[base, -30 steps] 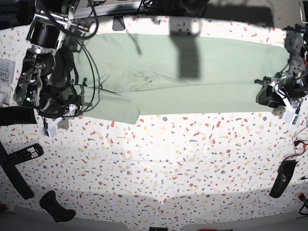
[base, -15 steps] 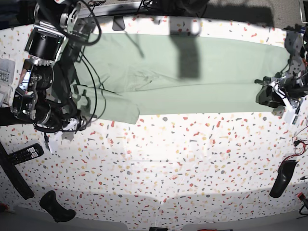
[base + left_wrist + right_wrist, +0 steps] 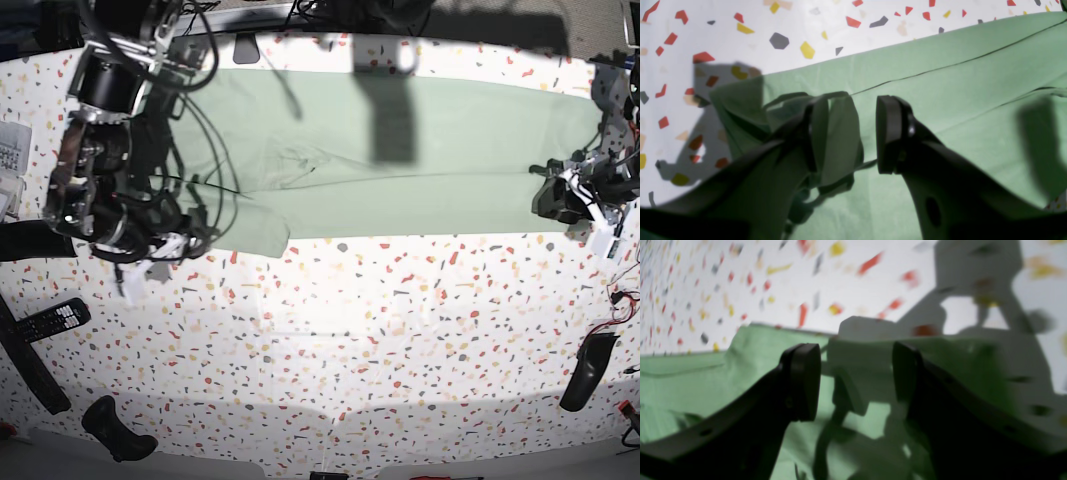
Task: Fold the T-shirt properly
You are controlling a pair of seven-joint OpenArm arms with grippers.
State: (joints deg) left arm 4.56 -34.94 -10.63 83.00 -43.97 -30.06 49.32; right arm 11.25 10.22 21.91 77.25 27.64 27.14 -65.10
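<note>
- Base view: the T-shirt [image 3: 400, 160] is seen spread as a long band along the far edge of the bench [image 3: 380, 340], already doubled lengthwise. The right gripper [image 3: 150, 250] is placed at the shirt's near corner by one end of the bench, the left gripper [image 3: 565, 200] at the opposite end. The step in hand is judged to be the taking of both ends for a crosswise fold. The jaws' openings cannot be read here.
- Left wrist view: the left gripper [image 3: 848, 133] is shown partly parted, the cloth lying below the jaws, not pinched; a descent and closing are called for next.
- Right wrist view: the right gripper [image 3: 857, 373] is shown wide apart and holding nothing, poised over the shirt's corner [image 3: 853, 340]; a descent and closing are called for, though the picture is blurred.
</note>
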